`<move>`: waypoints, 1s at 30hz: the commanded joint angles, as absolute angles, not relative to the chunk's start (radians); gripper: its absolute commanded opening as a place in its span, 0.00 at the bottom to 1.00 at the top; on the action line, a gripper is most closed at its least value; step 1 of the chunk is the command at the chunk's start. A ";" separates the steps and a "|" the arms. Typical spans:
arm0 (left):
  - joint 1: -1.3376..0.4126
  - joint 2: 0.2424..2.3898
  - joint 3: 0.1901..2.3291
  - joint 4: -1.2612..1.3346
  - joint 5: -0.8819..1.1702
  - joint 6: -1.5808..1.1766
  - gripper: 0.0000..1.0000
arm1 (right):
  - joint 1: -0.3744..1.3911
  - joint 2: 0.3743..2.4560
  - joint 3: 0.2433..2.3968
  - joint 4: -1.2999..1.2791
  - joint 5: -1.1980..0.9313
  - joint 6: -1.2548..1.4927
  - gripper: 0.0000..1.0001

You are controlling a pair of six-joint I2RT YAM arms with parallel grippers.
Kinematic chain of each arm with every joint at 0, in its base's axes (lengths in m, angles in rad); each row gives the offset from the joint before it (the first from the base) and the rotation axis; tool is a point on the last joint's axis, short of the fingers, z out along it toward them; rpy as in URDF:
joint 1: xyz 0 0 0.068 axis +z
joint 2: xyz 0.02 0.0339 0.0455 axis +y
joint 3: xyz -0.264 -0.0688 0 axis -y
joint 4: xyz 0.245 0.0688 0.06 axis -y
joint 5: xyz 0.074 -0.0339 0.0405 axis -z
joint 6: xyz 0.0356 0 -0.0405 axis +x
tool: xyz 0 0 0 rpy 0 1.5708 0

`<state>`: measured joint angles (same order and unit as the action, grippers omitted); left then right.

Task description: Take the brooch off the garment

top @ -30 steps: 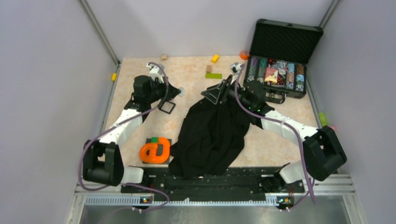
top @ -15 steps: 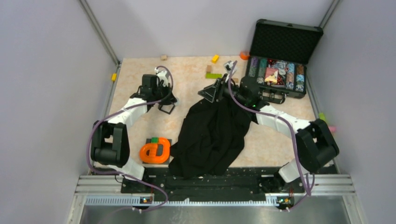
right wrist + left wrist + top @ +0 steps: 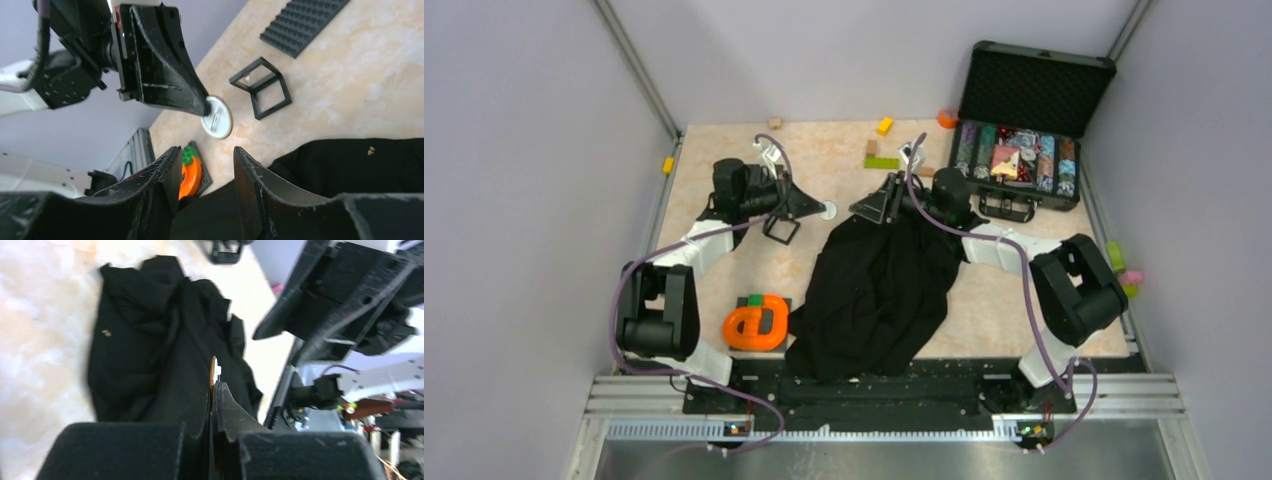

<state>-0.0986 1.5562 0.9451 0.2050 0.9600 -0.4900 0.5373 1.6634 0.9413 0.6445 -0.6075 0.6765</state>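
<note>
The brooch (image 3: 217,117) is off the garment (image 3: 879,290), apart from the cloth. The left hand (image 3: 820,208) pinches the whitish disc by its rim between closed fingertips, just beyond the garment's far left corner. From the left wrist the disc shows edge-on, a thin pale sliver at the fingertips with the black garment spread behind it.

The right hand (image 3: 870,206) is held above the garment's far edge, where the cloth lies spread on the table. Its fingers (image 3: 250,175) stand partway apart with nothing between them, the black cloth lying well below. They do not pinch it.

A black square frame (image 3: 782,230) lies on the surface (image 3: 1024,300) left of the garment's far corner, under the left hand. An orange piece (image 3: 757,322) rests just beside the garment's near left edge, and an open case (image 3: 1034,95) stands well beyond its far right side
</note>
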 commanded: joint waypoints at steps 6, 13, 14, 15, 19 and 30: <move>-0.100 1.528 0.858 0.800 1.194 -0.909 0.00 | 0.505 1.745 0.968 0.957 -0.714 0.942 0.34; -0.103 1.549 0.846 0.910 1.203 -0.988 0.00 | 0.516 1.764 0.969 0.993 -0.741 0.965 0.37; -0.104 1.552 0.847 0.912 1.203 -0.989 0.00 | 0.518 1.765 0.966 1.006 -0.746 0.968 0.37; -0.104 1.554 0.848 0.914 1.205 -0.992 0.00 | 0.520 1.767 0.965 1.020 -0.748 0.975 0.37; -0.106 1.563 0.848 0.922 1.204 -0.997 0.00 | 0.522 1.775 0.960 1.088 -0.755 1.009 0.36; -0.113 1.575 0.849 0.944 1.204 -1.017 0.00 | 0.551 1.803 0.990 1.096 -0.757 1.003 0.35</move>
<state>-0.1059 1.5642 0.8520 0.8703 1.1893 -1.0012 0.5312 1.7790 0.9379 1.0534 -0.7483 1.0004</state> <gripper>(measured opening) 0.015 0.360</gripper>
